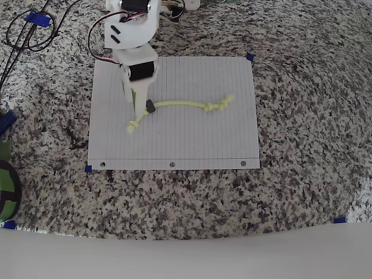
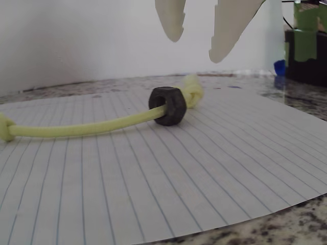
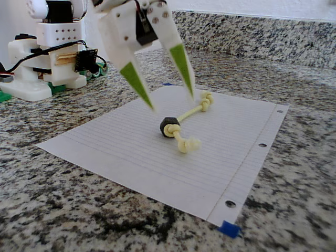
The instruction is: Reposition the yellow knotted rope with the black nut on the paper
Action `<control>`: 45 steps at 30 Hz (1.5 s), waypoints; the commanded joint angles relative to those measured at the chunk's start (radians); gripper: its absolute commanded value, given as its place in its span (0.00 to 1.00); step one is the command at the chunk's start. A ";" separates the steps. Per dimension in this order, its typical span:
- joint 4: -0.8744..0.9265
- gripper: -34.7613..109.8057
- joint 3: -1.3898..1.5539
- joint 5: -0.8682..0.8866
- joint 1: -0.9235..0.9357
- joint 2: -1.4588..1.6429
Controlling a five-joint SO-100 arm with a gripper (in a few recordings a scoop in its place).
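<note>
Directly below the hand (image 3: 170,102), the black nut (image 3: 169,127) sits on the paper (image 3: 121,157), threaded on the yellow knotted rope (image 3: 190,118). Left of the hand in the overhead view, one knotted end (image 1: 132,126) rests just beyond the nut (image 1: 150,107); rightward the cord (image 1: 180,104) arcs away to the far knots (image 1: 220,104). Hand condition: fingers (image 3: 137,84) spread apart, raised off the sheet, holding nothing (tips clear of the nut in the wrist view). Paper lies flat on the speckled granite table (image 1: 302,145).
</note>
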 commanded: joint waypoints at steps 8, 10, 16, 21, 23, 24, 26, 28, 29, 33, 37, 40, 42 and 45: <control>-0.044 0.58 -0.104 0.293 0.008 -0.130; -0.055 0.58 -0.104 0.354 0.009 -0.144; -0.112 0.58 -0.126 0.445 0.014 -0.193; -0.118 0.58 -0.164 0.497 0.015 -0.255; -0.129 0.58 -0.173 0.515 0.014 -0.278; -0.129 0.58 -0.176 0.526 0.014 -0.287; -0.135 0.57 -0.183 0.543 0.011 -0.304; -0.143 0.57 -0.192 0.543 0.008 -0.322; -0.144 0.57 -0.198 0.543 0.006 -0.330; -0.155 0.56 -0.209 0.543 -0.003 -0.353; -0.156 0.53 -0.213 0.543 -0.011 -0.364; -0.150 0.51 -0.215 0.543 -0.011 -0.368; -0.141 0.50 -0.215 0.543 -0.011 -0.374; -0.130 0.50 -0.215 0.543 -0.009 -0.380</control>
